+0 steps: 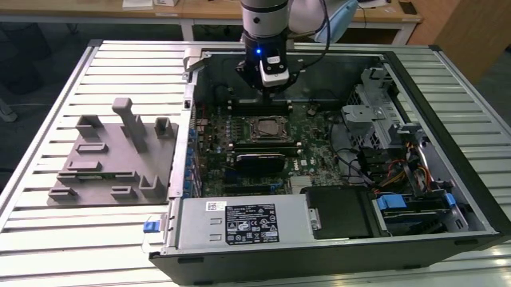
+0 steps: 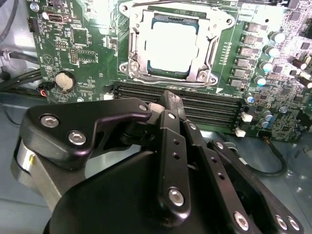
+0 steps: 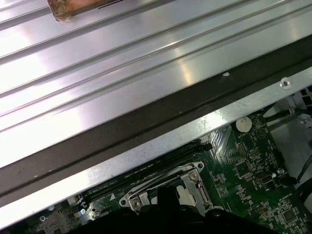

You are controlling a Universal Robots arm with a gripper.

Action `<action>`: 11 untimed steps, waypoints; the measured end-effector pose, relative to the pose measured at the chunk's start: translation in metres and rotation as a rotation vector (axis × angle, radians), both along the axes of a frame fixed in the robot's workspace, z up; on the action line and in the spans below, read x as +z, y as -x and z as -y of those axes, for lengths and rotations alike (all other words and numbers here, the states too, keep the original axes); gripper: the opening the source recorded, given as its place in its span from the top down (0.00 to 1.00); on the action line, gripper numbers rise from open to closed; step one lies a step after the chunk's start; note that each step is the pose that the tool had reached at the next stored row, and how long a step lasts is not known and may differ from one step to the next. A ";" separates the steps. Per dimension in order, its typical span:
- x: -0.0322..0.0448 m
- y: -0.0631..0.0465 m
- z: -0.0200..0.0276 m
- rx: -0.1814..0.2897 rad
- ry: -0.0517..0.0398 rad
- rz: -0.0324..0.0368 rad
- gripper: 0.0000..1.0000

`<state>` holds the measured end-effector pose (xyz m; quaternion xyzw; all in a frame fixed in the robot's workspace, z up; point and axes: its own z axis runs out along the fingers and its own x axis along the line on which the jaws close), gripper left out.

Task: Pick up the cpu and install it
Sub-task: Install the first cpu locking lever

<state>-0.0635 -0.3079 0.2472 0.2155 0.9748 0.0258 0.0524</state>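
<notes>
Ribbed metal tabletop [image 1: 119, 66] carries open black computer case [image 1: 335, 263]; silver-topped square cpu [image 2: 170, 46] sits in socket; my claw [image 2: 168, 105] above, shut and empty.

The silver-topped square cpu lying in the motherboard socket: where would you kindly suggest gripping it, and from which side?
The silver-topped square cpu lies flat inside the metal socket frame, so its sides are largely fenced in. I would come straight down from above and pinch two opposite edges where the frame leaves gaps, probably lightly.
</notes>
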 end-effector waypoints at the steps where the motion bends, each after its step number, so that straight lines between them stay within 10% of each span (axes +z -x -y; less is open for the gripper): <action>1: -0.0001 -0.001 0.0004 0.000 0.0003 0.0000 0.89; 11: -0.0031 -0.012 0.0103 0.003 0.0128 -0.0081 0.89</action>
